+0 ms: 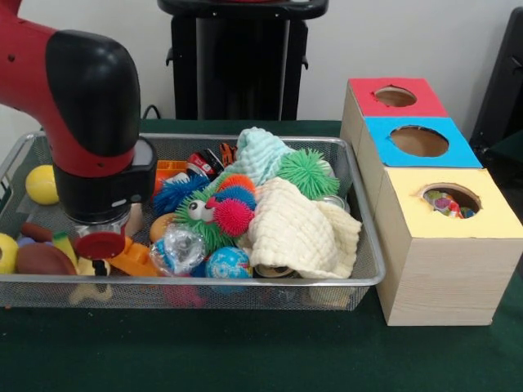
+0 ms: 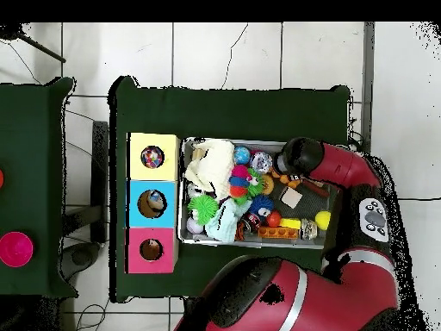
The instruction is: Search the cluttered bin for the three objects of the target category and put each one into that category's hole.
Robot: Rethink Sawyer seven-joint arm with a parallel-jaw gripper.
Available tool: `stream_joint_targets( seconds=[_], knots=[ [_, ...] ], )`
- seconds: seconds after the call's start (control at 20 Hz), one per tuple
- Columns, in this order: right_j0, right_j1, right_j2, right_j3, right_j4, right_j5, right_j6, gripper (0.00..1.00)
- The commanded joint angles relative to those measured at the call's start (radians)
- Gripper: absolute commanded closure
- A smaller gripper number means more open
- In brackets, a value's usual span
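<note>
One arm, one set of jaws (image 1: 100,237), and we cannot tell whether they stand open or closed: the wrist housing hides them as they hang low over the toys at the left end of the bin (image 1: 369,278) in the front view. Just beneath lies an orange piece (image 1: 135,260); whether the jaws touch it, we cannot say. Which category is wanted does not show, so we judge only the route: the three boxes stand beside the bin's opposite end, yellow hole (image 1: 450,199) nearest the camera, blue hole (image 1: 418,140) next, red hole (image 1: 395,96) farthest. Any pick must cross the whole bin, over the cloth (image 1: 294,229), to reach them.
</note>
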Motion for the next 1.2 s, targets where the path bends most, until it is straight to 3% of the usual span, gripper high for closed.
stream_joint_targets(
  seconds=[0.05,0.25,0.3,0.85,1.2],
  knots=[
    [0.025,0.191,0.060,-0.009,0.023,-0.216,0.134,0.00],
    [0.013,0.184,0.068,0.004,0.034,-0.204,0.102,0.00],
    [0.006,0.181,0.076,0.008,0.041,-0.191,0.089,1.00],
    [0.035,0.134,0.029,0.031,0.053,-0.066,0.077,1.00],
    [0.052,0.068,-0.005,0.113,0.071,0.059,0.087,1.00]
  ],
)
